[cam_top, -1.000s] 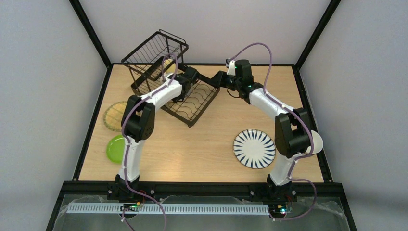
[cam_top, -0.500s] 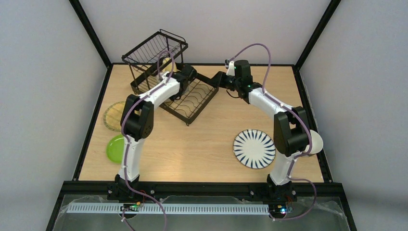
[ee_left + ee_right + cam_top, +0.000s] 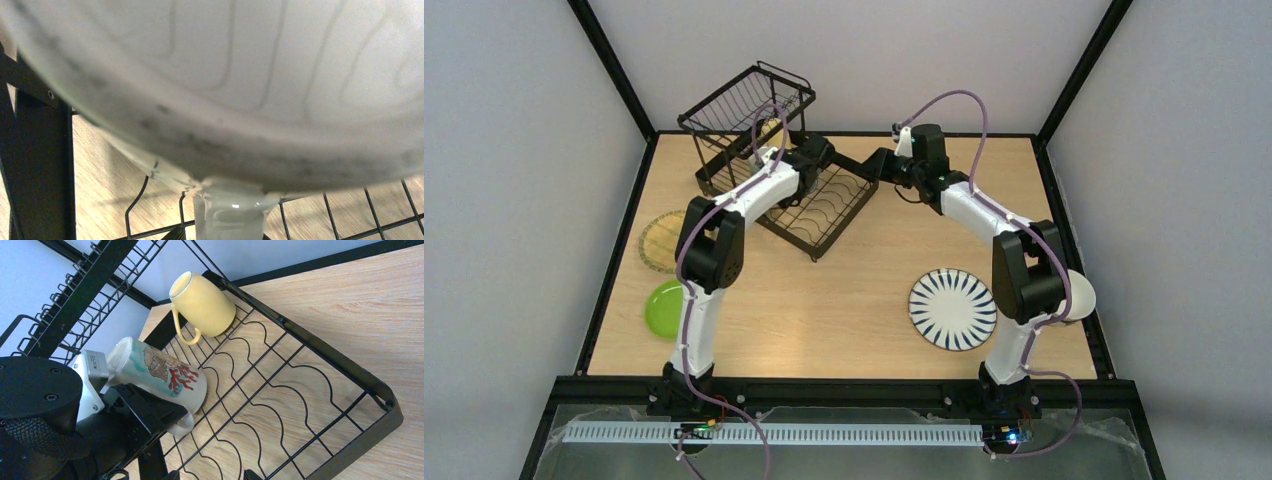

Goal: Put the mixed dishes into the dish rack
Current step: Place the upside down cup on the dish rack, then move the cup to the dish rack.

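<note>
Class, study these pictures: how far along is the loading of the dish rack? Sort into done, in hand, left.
Done: the yellow mug is inside the dish rack. In hand: the coral-print mug is over the rack's wires at the left gripper; whether it is gripped I cannot tell. Left: the yellow woven plate, lime-green plate and striped plate lie on the table.
</note>
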`<state>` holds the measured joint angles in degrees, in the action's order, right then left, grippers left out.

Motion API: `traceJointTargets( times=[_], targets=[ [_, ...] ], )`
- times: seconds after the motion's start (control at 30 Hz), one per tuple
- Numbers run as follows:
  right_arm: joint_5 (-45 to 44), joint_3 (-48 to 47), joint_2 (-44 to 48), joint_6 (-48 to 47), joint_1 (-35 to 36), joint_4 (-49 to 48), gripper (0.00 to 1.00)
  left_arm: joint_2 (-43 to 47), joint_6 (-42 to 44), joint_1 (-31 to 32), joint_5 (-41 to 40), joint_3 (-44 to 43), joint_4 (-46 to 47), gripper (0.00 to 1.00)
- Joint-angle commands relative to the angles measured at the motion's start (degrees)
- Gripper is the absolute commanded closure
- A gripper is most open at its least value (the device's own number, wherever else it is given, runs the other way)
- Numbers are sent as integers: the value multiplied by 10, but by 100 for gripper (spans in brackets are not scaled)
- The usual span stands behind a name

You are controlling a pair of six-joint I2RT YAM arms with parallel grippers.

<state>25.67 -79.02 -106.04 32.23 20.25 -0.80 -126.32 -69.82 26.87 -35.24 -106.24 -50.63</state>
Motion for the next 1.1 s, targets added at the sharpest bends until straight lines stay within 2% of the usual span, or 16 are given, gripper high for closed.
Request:
traceJointTargets(
  times=[0.0,0.7,0.9,1.07],
  targets=[
    [7,-11,-7,4,-2,-10,28,10,1,8,-23,-17,2,27],
    [11,-8,-9,-22,-2,6,29,76,17,48,-73,1,-9,21],
    [19,-23,-24,-58,0,32,30,137,20,64,-74,49,-2,22],
    [30,-86,-70,-119,19,84,34,225,34,84,-78,116,21,21]
  ],
)
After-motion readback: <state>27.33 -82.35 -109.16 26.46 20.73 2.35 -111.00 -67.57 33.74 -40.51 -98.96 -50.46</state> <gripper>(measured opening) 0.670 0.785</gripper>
